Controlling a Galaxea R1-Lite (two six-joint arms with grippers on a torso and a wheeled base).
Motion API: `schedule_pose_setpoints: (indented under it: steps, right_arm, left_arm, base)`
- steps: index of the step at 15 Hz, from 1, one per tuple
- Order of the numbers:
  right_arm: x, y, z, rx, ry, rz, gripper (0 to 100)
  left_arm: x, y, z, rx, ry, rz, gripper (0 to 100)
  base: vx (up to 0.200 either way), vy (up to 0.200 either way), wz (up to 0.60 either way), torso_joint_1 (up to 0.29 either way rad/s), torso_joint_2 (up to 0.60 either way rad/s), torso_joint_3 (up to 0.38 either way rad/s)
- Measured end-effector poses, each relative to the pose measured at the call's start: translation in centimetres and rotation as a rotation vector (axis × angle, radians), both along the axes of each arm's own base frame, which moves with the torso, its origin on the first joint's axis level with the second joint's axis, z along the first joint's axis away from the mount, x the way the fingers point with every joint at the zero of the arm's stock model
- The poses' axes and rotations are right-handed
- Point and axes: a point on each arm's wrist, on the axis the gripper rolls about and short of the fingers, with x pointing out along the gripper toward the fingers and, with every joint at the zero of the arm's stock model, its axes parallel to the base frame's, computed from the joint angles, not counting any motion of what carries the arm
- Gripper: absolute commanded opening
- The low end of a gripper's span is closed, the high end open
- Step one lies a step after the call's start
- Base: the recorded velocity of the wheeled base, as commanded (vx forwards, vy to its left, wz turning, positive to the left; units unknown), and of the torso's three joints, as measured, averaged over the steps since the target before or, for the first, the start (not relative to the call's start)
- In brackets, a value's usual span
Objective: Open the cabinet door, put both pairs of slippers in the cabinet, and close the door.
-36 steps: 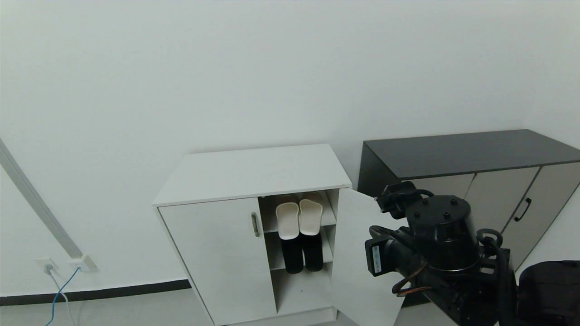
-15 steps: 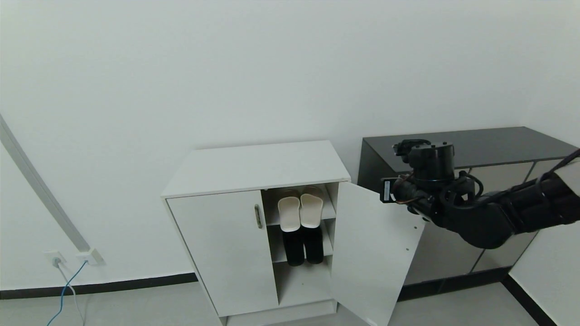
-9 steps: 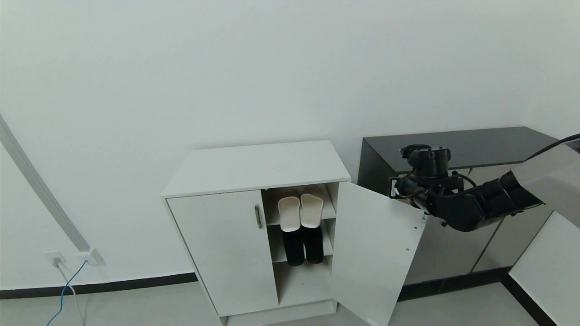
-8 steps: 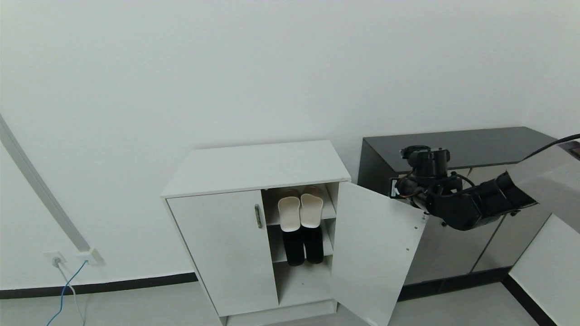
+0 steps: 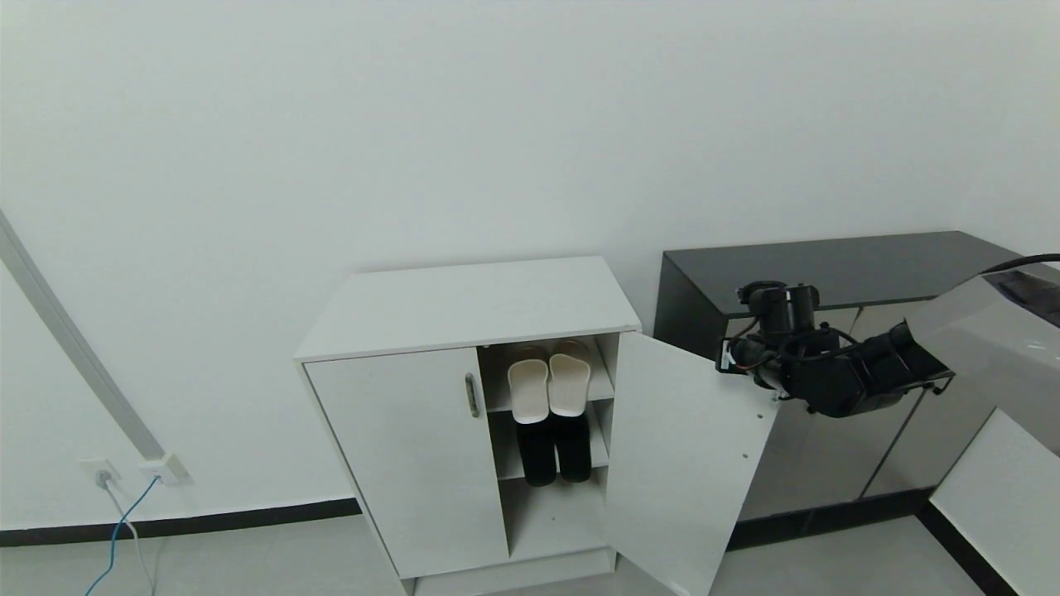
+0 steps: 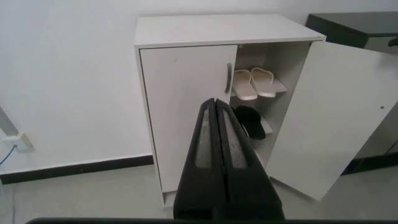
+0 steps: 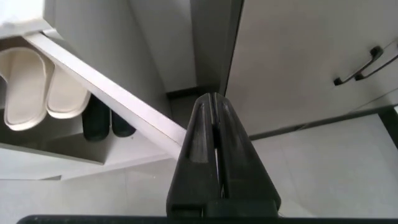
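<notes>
The white cabinet (image 5: 464, 306) has its left door (image 5: 406, 455) closed and its right door (image 5: 687, 447) swung wide. Inside, white slippers (image 5: 548, 385) lie on the top shelf and black slippers (image 5: 555, 451) on the shelf below. My right arm (image 5: 795, 364) is held behind the swung door's outer face, near its upper free corner. In the right wrist view my right gripper (image 7: 214, 99) is shut and empty, just past the door's edge (image 7: 106, 87). My left gripper (image 6: 216, 102) is shut and empty, well back from the cabinet (image 6: 217, 28), facing the closed door.
A dark-topped sideboard (image 5: 845, 269) stands right of the cabinet, close behind my right arm, and its handle (image 7: 357, 65) is in the right wrist view. A wall socket with cables (image 5: 99, 478) and slanted trunking (image 5: 74, 356) are at the far left. Bare floor lies before the cabinet.
The head camera shifted early on. In the last second my right arm has pulled in and sunk a little behind the open door. Door and slippers have stayed put.
</notes>
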Motion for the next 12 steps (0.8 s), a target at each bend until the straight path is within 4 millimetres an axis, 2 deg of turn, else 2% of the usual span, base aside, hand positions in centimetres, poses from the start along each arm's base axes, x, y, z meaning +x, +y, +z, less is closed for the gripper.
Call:
schedule_pose_setpoints:
  steps: [7,12]
  right_arm:
    - [-0.5,0.2,-1.4,-0.010,0.043,0.007,0]
    - [-2.5,1.6,-1.4,-0.018,0.072,0.048,0]
  left_arm:
    - [0.0,0.0,0.0,-0.002,0.000,0.002,0]
    - [0.0,0.0,0.0,-0.002,0.000,0.001,0]
  base:
    - [0.000,0.000,0.00,0.000,0.00,0.000]
    - [0.000,0.000,0.00,0.000,0.00,0.000]
